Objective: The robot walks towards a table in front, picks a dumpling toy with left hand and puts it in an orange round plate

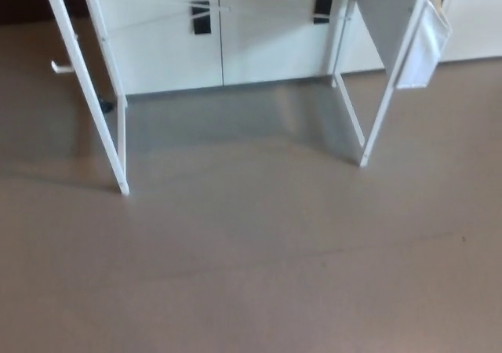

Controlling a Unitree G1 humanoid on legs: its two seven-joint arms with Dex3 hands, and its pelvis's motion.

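Approach stage: head view is showing bare brown floor (251, 274), white frame legs (118, 133) and white cabinet doors ahead. Dumpling, plate, hands, fingers: none showing, state unknowable. Everything remaining.

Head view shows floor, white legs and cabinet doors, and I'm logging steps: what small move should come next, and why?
Probably keep walking forward and tilt the view up: the white frame legs, brown floor and white cabinet doors show; no tabletop, dumpling, plate or robot hand is visible.
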